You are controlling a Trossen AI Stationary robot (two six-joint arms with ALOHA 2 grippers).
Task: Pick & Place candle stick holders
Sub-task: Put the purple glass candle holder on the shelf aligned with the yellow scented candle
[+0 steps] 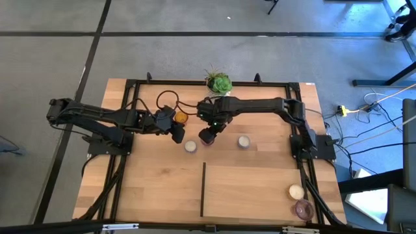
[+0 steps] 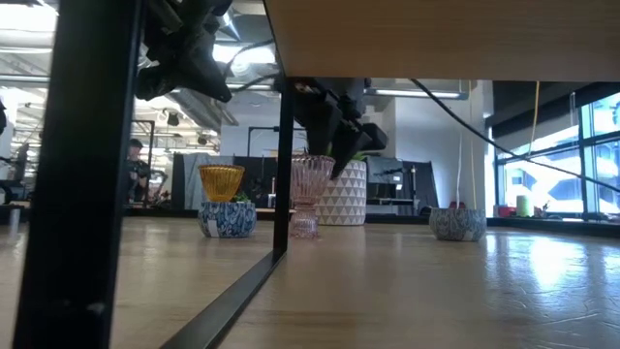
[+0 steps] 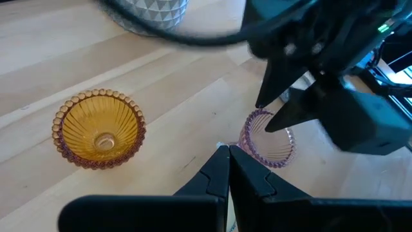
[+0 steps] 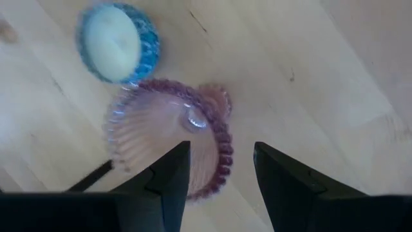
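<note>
My right gripper [image 4: 219,171] hangs over the pink holder [image 4: 170,138], near the middle of the table [image 1: 260,182], in front of the plant pot [image 1: 219,83]. My two fingers are spread, with one side of the beaded rim between them, but they do not press it yet. The pink holder stands upright on its foot. Just beside it, on the left, stands a blue-patterned holder [image 4: 118,42] with a cream candle, very near to the pink one. Farther left and a little behind is the amber holder [image 3: 98,127]. My left gripper [image 3: 228,169] waits above the wood between the amber and the pink holder, its fingers pressed together and empty.

I think the danger is in the closing. I grip only the rim, off the centre, so the tall glass may tilt or fall when one finger touches first. The glass is smooth and ribbed, so it may slip. My two arms are close together here.
</note>
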